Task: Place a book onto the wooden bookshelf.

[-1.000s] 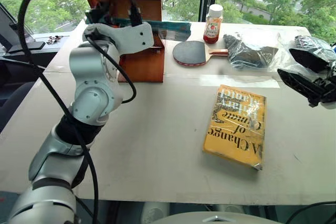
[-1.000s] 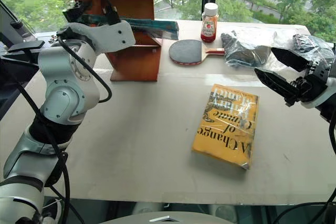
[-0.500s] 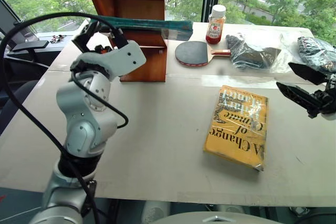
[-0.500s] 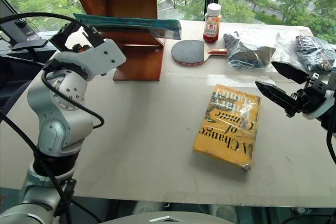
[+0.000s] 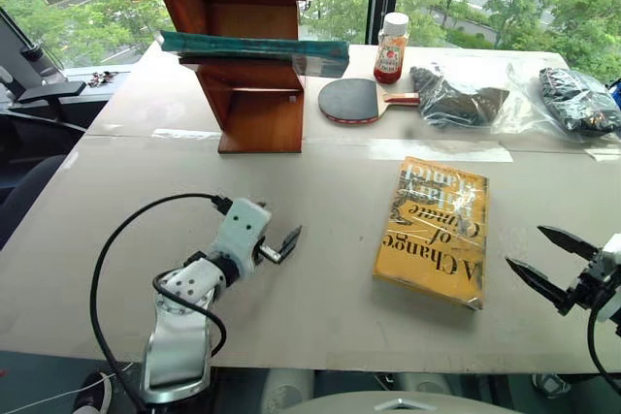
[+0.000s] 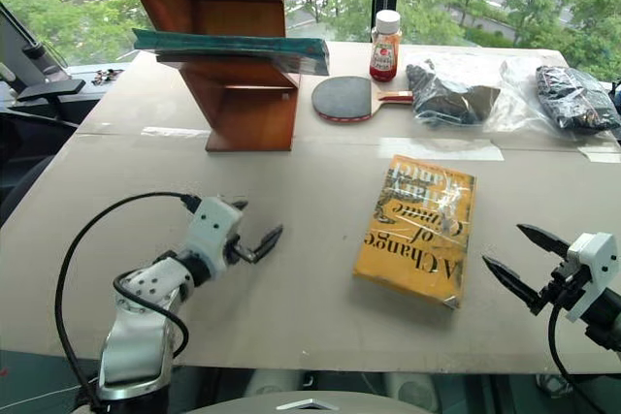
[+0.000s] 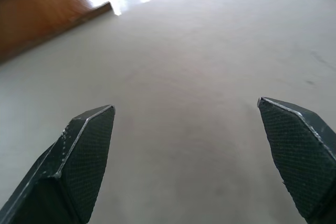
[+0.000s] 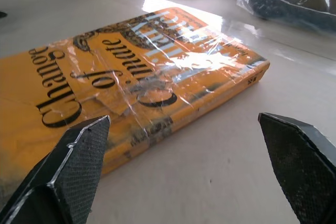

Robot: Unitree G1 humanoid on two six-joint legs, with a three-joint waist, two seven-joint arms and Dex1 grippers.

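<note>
Both jaws stand apart — left gripper [image 5: 281, 244] and right gripper [image 5: 543, 264] hold nothing.
Teal book [image 5: 254, 46] lies flat on the wooden bookshelf [image 5: 243, 65], upper left — grippers low in frame.

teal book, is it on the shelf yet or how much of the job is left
Done: the teal book lies flat on the wooden bookshelf's shelf board, one end overhanging toward the paddle. In hand: nothing. The left gripper and right gripper are both open and low over the table, apart from the shelf. Left: nothing obvious, judging by how the book sits.
</note>
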